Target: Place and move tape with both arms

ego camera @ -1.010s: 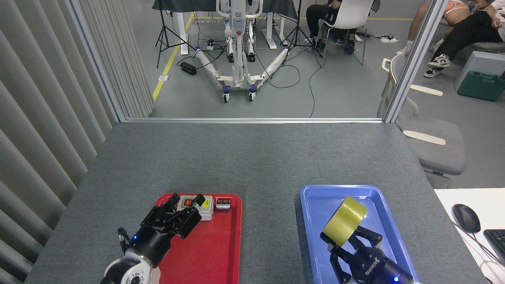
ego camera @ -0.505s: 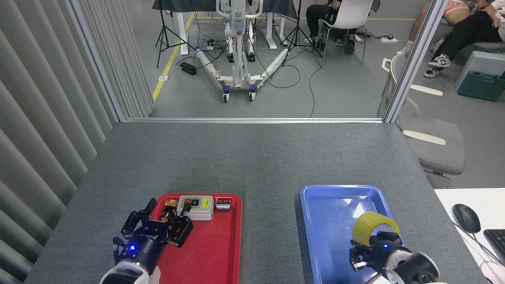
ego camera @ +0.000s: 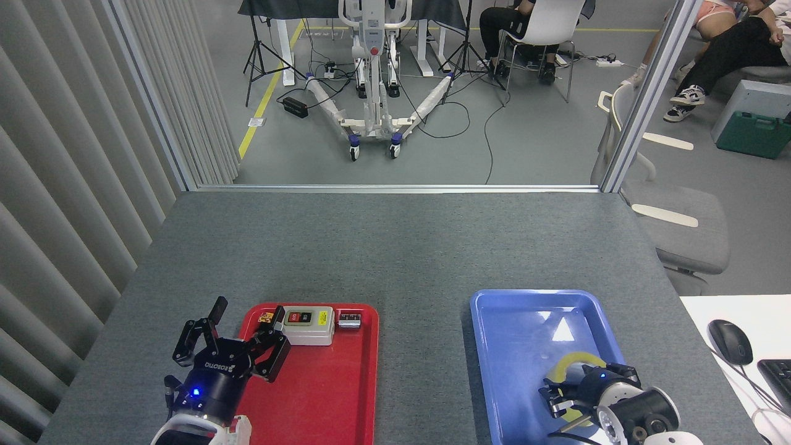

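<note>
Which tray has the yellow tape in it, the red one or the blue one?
The blue tray, on the right. The tape sits in its near end, under the right pincer. The red tray holds a white switch box instead.

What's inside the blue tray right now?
Only the tape shows in the blue tray, at its near right, with the right gripper over it. The gripper hides most of the roll.
</note>
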Available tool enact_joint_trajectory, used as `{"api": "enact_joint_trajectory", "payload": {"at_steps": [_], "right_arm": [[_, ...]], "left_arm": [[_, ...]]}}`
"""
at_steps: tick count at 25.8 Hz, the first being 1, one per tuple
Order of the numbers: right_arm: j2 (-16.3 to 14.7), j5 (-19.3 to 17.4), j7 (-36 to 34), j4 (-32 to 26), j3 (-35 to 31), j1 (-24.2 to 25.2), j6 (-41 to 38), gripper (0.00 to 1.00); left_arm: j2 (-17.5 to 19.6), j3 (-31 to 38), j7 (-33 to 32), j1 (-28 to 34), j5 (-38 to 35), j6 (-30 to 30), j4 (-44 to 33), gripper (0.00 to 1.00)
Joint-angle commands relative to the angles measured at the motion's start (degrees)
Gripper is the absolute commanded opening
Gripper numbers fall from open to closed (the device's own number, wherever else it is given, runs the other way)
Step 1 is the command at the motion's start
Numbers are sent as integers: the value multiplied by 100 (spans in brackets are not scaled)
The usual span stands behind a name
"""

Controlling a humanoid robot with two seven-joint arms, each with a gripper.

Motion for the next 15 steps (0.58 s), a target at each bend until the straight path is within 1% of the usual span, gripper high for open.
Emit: {"api": "enact_joint_trajectory", "payload": {"at_steps": [1, 3, 5, 7, 8, 9, 10, 11, 12, 15], "right_arm": [[15, -15, -239, 2, -31, 2, 87, 99], [23, -50, -740, -15, -93, 46, 158, 99], [32, -182, -1759, -15, -286, 108, 439, 99], [138, -437, -2841, -15, -497, 328, 764, 99], [199, -534, -3412, -15, -550, 407, 887, 99], [243, -587, -3905, -7, -603, 433, 949, 99], [287, -595, -4318, -7, -673, 460, 966, 99], [349, -595, -4617, 11, -726, 477, 958, 99], [393, -595, -4845, 46, -743, 512, 958, 99], [437, -604, -5381, 231, -761, 626, 975, 99]], "left_arm": [[30, 11, 83, -6, -85, 21, -35, 99], [74, 11, 92, 11, -50, -15, -88, 100], [57, 20, 22, 11, -15, -41, -88, 100], [-14, 64, 4, 64, -6, -120, -105, 100], [-93, 152, -5, 99, 12, -155, -96, 100], [-269, 292, -13, 108, 29, -164, -88, 100], [-603, 442, -13, 152, -15, -173, -88, 100], [-901, 556, -5, 249, -50, -217, -88, 100], [-1033, 609, -5, 275, -50, -322, -96, 100], [-1016, 784, -5, 275, -23, -770, -44, 100]]}}
